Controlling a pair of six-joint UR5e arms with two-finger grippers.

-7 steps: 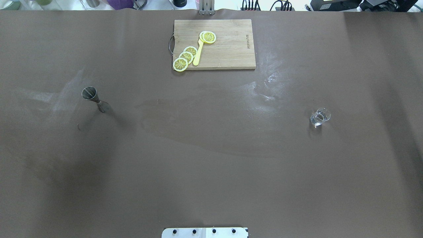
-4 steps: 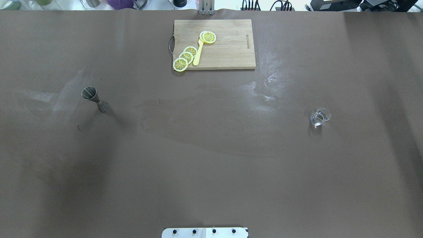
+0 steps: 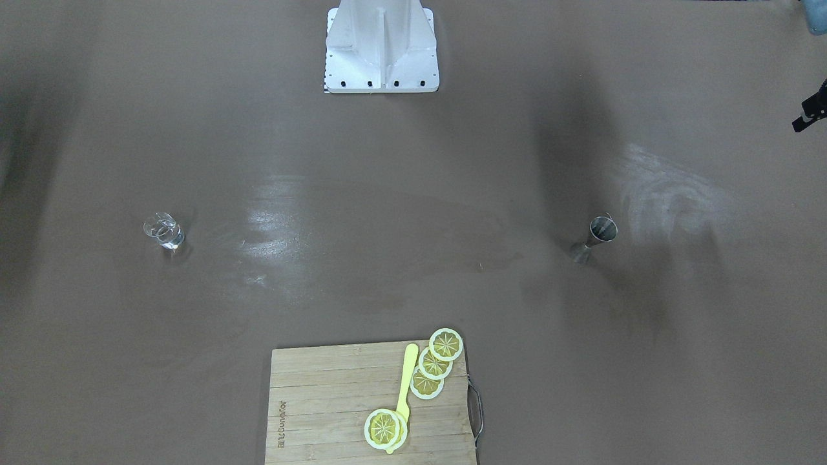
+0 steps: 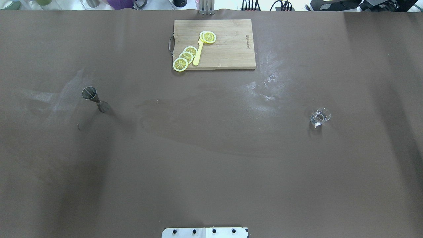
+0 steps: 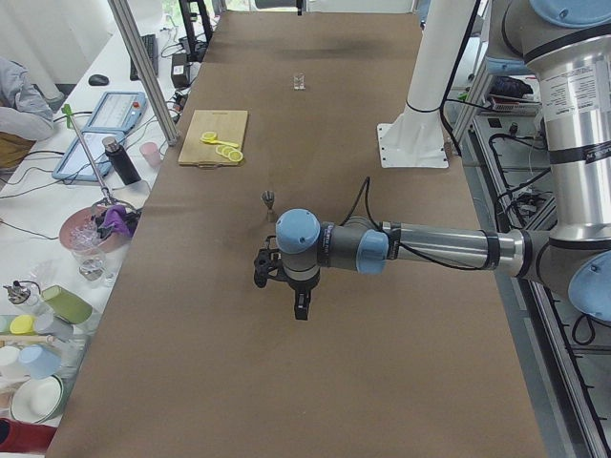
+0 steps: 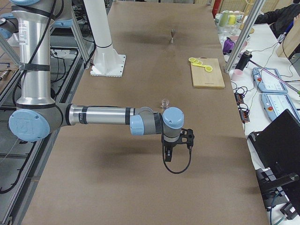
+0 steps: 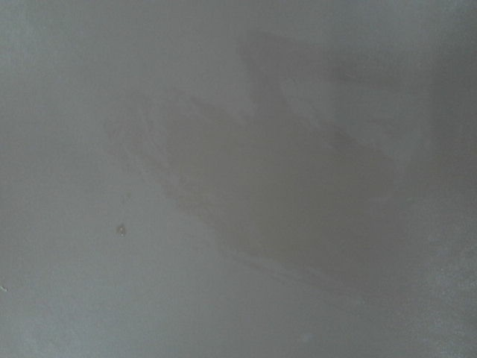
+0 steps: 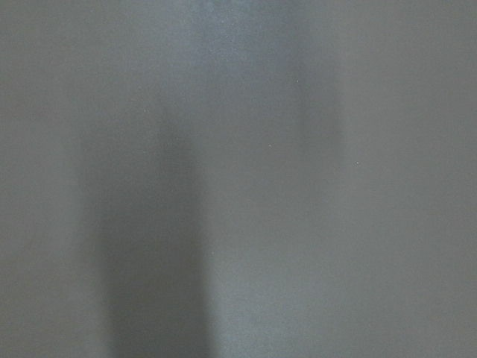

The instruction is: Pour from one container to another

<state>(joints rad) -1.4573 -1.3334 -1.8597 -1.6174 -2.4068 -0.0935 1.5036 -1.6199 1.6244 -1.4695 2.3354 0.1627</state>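
A steel jigger (image 4: 94, 98) stands upright on the left half of the brown table. In the front view the jigger (image 3: 597, 234) is on the right. A small clear glass (image 4: 320, 116) stands on the right half; the front view shows this glass (image 3: 163, 232) on the left. Neither gripper shows in the overhead view. The left gripper (image 5: 299, 307) hangs over bare table, nearer the table's left end than the jigger (image 5: 268, 199). The right gripper (image 6: 167, 155) hangs over bare table, nearer the right end than the glass (image 6: 165, 102). I cannot tell whether either is open. Both wrist views show only table.
A wooden cutting board (image 4: 231, 49) with lemon slices (image 4: 185, 57) and a yellow spoon (image 4: 198, 54) lies at the far middle. The robot's white base (image 3: 381, 48) stands at the near edge. A side bench (image 5: 86, 239) with cups and bottles runs along the far side.
The jigger, the glass and the board have not moved. Only the left gripper has moved a little sideways, and the soft shadow on the table's left front shifts slightly.
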